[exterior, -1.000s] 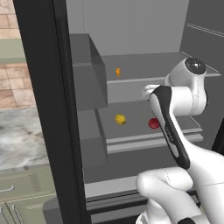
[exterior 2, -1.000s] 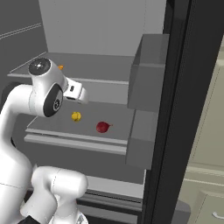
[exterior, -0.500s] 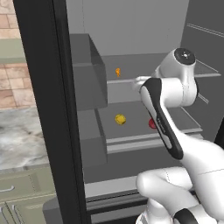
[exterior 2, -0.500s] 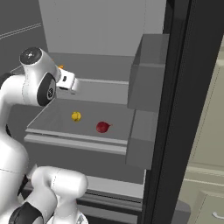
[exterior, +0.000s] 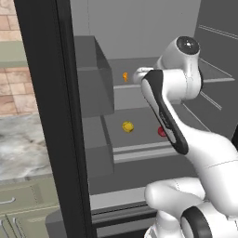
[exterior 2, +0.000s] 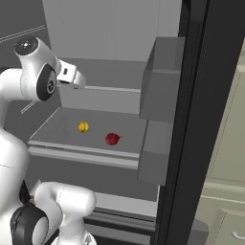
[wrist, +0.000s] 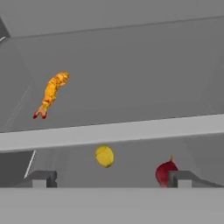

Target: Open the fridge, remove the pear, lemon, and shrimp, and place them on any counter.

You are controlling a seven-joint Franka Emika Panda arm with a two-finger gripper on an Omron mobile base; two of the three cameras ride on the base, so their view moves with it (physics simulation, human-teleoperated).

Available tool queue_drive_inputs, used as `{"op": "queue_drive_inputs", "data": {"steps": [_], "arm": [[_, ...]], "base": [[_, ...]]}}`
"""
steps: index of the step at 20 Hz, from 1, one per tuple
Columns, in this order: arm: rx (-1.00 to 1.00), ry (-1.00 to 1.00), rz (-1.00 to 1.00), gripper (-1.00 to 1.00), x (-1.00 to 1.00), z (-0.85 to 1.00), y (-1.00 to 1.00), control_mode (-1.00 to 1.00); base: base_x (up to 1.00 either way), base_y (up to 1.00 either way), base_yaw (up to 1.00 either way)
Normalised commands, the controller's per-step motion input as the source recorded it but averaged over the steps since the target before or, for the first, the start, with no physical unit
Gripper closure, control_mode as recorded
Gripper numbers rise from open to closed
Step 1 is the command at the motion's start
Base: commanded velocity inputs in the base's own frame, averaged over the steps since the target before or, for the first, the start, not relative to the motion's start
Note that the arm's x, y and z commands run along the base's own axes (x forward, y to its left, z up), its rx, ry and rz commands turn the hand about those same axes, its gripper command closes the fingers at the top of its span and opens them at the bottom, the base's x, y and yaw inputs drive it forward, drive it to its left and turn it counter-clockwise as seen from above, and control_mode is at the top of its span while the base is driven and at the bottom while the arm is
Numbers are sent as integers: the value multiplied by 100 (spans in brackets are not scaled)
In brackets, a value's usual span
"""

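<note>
The tall black French-door fridge (exterior: 56, 116) stands open, its grey interior showing two shelves. The white arm reaches into it, and the gripper (wrist: 109, 178) hangs at the level of the upper shelf with its two dark fingertips (wrist: 40, 178) spread wide and nothing between them. Ahead of the gripper and a little up to its left in the hand view, the thin orange shrimp (wrist: 50, 94) lies on the upper shelf (wrist: 131, 87), well apart from the fingertips. Below the gripper, on the lower shelf (exterior 2: 62, 136), the small bright-yellow roundish lemon (exterior 2: 83, 127) sits near the small dark-red pear (exterior 2: 112, 139), the two close but not touching. Behind and to the gripper's left, beyond the open door, lies the grey-and-beige veined marble bench (exterior: 23, 144) over pale green cabinets (exterior: 28, 209).
</note>
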Motion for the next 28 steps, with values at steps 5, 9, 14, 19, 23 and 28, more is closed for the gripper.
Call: {"op": "queue_drive_inputs", "data": {"steps": [5,9,14,19,23,28], "arm": [[0,0,0,-100,58,3,13,-100],[1,2,0,-100,78,0,25,-100],[1,3,0,-100,69,0,32,-100],[0,7,0,-100,60,0,34,-100],[0,16,0,-100,52,0,13,-100],[0,16,0,-100,48,0,9,-100]], "base": [[0,0,0],[0,0,0],[0,0,0],[0,0,0],[0,0,0],[0,0,0]]}}
